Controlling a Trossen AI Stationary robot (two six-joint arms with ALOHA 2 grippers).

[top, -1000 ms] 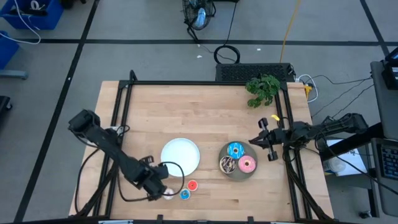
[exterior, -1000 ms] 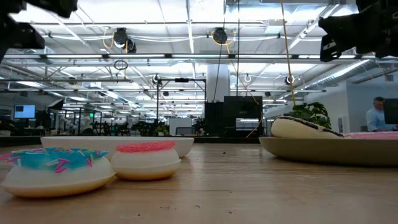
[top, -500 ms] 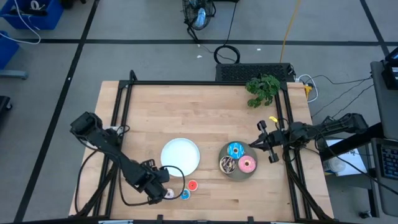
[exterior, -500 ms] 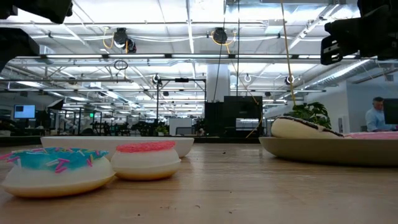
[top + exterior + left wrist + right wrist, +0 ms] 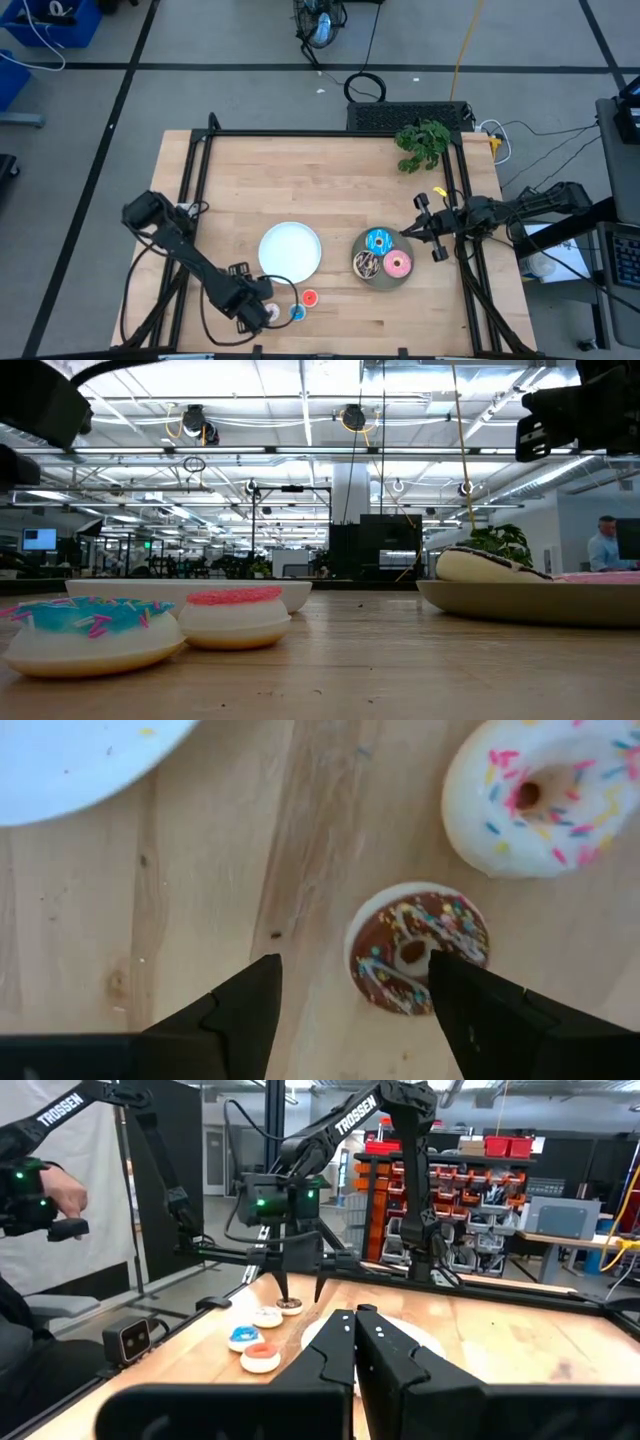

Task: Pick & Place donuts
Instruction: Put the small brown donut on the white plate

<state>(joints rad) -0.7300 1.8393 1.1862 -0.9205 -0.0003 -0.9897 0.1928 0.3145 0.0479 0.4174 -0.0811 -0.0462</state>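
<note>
Status: partly done, by my reading. The grey plate (image 5: 362, 276) on the counter (image 5: 330, 170) carries the three larger donuts: blue donut (image 5: 378, 241), pink donut (image 5: 398, 264) and dark sprinkled donut (image 5: 366, 264). The white plate (image 5: 290, 250), just left of it, holds nothing that the high view shows.

Small donuts lie loose on the counter near its front edge, close to the white plate: red donut (image 5: 309, 298), small blue donut (image 5: 297, 313), and at the left gripper (image 5: 258, 312) a brown donut (image 5: 417, 951) with a white sprinkled donut (image 5: 545, 792) just beside it. Four small ones visible in all.

Left gripper: low over the brown donut, jaws apart, one finger at the donut's edge, the other well clear of it. Nothing held. Whether this is a release or an approach cannot be told.

Right gripper (image 5: 418, 226): parked just right of the grey plate, jaws together, empty.

Remaining, as judged: the small donuts on the bare counter, if they belong on a plate.
</note>
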